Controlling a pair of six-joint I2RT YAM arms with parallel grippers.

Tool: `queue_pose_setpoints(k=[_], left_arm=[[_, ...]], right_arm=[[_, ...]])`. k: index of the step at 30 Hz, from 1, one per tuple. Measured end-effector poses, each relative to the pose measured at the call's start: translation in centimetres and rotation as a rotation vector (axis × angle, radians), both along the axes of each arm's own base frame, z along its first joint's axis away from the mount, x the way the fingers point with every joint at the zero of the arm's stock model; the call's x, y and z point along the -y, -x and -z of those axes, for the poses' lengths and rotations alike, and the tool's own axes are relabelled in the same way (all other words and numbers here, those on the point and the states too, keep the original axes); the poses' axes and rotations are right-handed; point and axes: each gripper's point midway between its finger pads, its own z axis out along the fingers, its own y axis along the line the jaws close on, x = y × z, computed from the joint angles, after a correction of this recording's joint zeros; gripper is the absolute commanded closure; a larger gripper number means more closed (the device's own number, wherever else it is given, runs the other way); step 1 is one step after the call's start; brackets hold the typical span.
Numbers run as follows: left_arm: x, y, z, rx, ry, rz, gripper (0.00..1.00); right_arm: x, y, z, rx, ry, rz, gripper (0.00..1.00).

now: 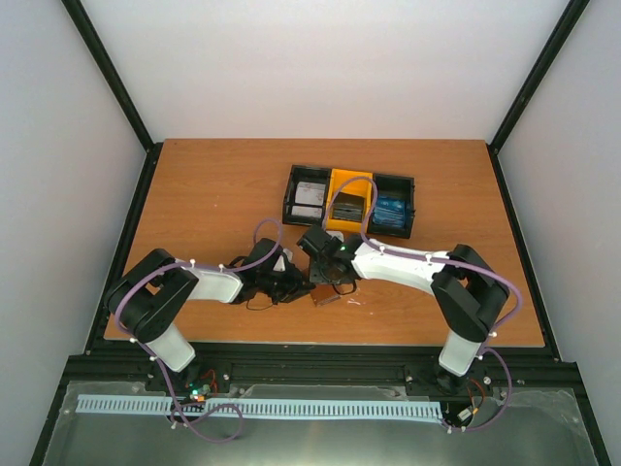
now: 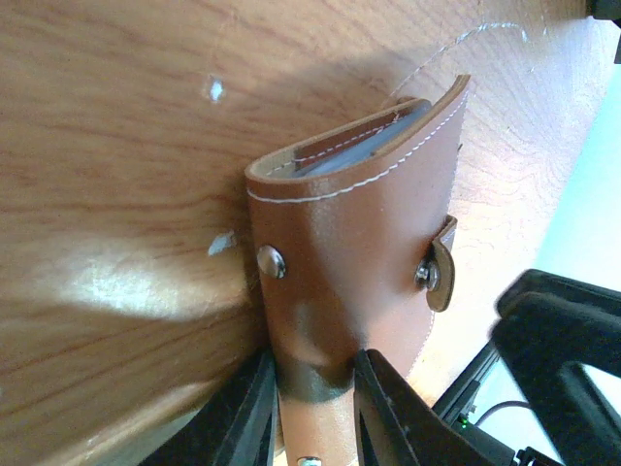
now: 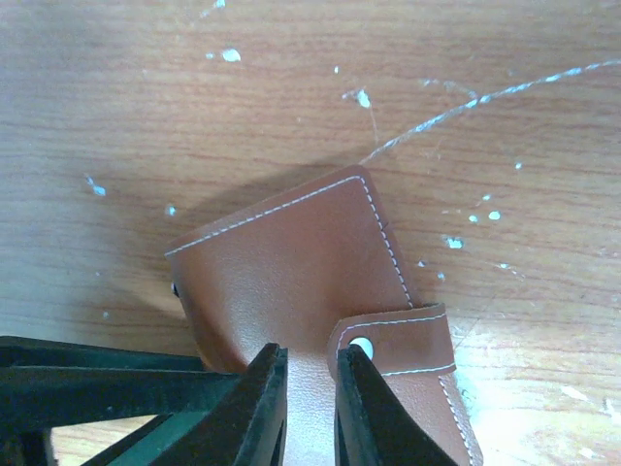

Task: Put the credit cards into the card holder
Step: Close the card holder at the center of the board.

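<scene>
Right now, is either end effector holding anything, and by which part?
Only the left one holds the brown wallet. The left end effector pinches its lower end. The right end effector is empty, above the wallet.

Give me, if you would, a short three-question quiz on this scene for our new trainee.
1. True or false: the card holder lies inside the tray.
2. What colour is the tray's middle compartment? A) yellow B) red C) green
3. What is the left gripper clamped on?
Key: 1 false, it is out over the table, in front of the tray; 2 A; 3 the card holder.
</scene>
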Motion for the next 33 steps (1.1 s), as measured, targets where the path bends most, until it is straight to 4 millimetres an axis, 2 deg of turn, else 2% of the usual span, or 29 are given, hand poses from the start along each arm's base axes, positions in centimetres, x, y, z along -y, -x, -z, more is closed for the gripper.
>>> queue_pose_setpoints(k=[7, 15, 33], left_arm=[[0.0, 0.0, 0.0, 0.0, 0.0, 0.0, 0.75], [0.1, -0.1, 0.0, 0.0, 0.001, 0.0, 0.75], [0.1, -0.1, 0.0, 0.0, 0.001, 0.001, 0.75]], right_arm=[[0.3, -0.6, -1.5, 0.032, -0.049, 0.033, 0.88], [1.6, -0.7, -0.2, -0.014, -0.063, 0.067, 0.88], [1.1, -0.4, 0.7, -0.054, -0.119, 0.067, 0.88]])
